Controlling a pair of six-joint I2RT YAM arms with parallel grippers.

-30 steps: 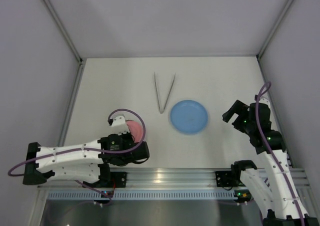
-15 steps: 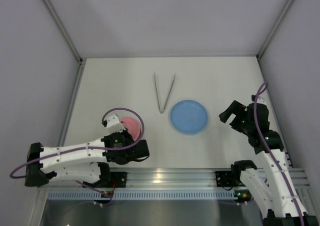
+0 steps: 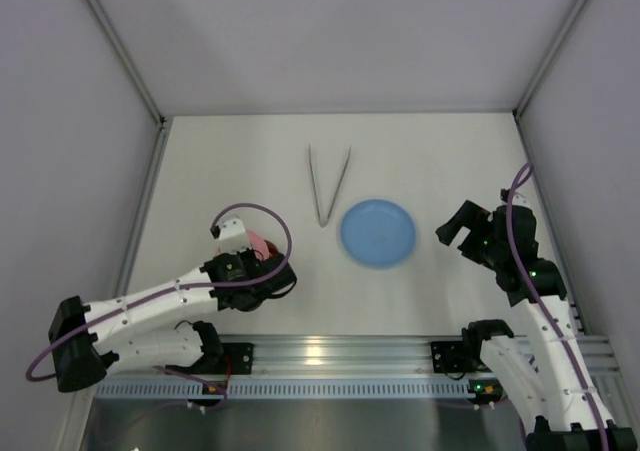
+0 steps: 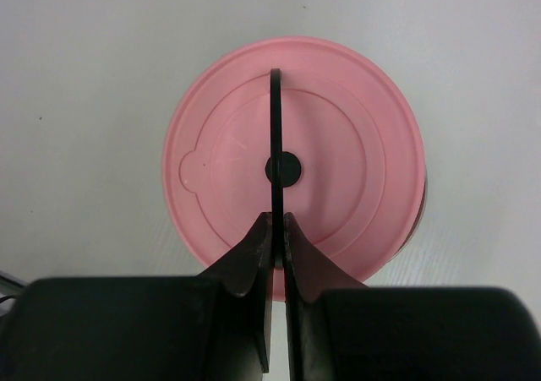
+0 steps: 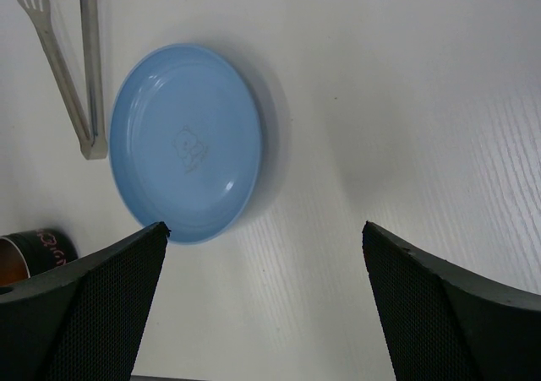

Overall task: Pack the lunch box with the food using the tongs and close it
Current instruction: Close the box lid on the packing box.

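Now that the left tool, clamped on the strap of the pink lid, has swung forward, the lunch box seems uncovered for packing; the right tool gapes apart.

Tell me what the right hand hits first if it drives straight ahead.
Most likely the bare table just beside the plate; the open right hand points down there. Depth is unclear, so it might clip the rim.
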